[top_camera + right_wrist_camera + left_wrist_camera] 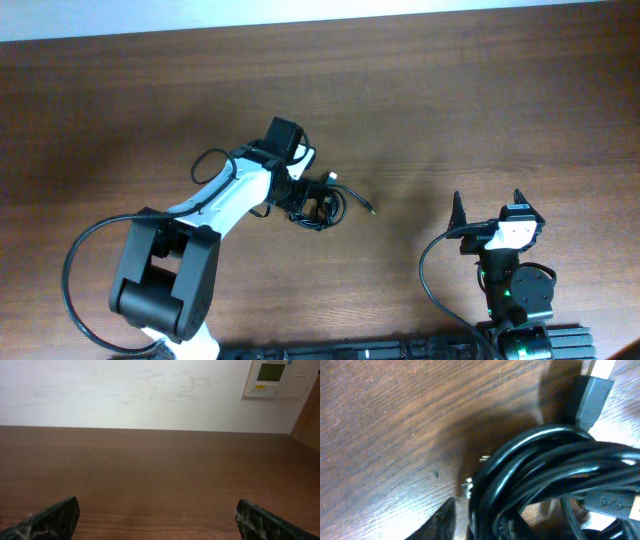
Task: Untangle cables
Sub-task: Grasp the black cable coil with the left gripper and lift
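Cables (325,210) lie bundled on the counter (450,100) at the left gripper (311,196), whose jaws they hide too much to judge, while the right gripper (489,200), well away, holds its jaws wide apart.

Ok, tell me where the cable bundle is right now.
In the overhead view, the cables lie bundled near the middle of the table, right at the left gripper and well left of the open right gripper.

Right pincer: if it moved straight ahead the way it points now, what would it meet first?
Nothing nearby: the open right pincer faces only bare table, then probably the wall beyond.
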Robot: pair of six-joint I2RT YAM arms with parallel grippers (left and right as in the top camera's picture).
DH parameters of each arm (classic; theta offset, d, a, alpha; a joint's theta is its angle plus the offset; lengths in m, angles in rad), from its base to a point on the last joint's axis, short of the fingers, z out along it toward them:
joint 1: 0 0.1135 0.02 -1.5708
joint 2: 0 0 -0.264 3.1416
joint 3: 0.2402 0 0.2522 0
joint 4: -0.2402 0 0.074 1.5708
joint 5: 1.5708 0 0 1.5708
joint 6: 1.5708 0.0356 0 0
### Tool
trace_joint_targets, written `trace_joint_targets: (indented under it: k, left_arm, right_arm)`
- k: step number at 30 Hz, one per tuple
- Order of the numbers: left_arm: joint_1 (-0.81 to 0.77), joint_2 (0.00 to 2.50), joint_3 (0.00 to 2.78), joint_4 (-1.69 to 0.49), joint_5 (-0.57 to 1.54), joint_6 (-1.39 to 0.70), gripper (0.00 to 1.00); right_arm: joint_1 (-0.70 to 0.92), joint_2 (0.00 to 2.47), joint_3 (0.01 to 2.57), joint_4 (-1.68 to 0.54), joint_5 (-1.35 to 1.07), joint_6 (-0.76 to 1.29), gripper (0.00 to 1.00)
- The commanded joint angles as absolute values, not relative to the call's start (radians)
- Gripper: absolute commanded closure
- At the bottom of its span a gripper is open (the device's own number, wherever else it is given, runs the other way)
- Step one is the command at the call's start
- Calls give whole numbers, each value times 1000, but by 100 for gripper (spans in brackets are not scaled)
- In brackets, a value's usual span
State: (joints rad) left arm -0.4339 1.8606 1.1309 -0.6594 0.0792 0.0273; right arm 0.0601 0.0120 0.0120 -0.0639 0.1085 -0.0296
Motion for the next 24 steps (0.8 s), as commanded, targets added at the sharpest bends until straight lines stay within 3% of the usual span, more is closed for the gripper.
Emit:
trace_joint_targets:
  k: [1,4,7,10,13,15,18,24]
  left_arm:
    - [-435,1911,1219,-770,90,23,63]
    - [-436,1911,1324,-813,91,-21,49]
    - [-436,1911,1331,-828,120,-67,48]
    - [-436,1916,1324,-827,187,-56,60]
    - [-445,1962,1323,-822,187,-56,63]
    - [-445,2028,1323,-817,147,-56,70]
    - [-445,2052,1323,-781,131,-56,100]
    - [-444,1942,1458,-849,134,-180,100]
  right_arm:
    - [65,8,6,-69,125,-30,1]
    - [65,8,6,-69,125,-30,1]
    - [65,8,6,-69,125,-30,2]
    - [65,8,6,-69,125,-30,2]
    - [65,8,6,-69,125,-30,1]
    - [65,8,6,-69,125,-30,2]
    - [65,8,6,-69,125,-30,2]
    - [65,8,6,-69,125,-30,1]
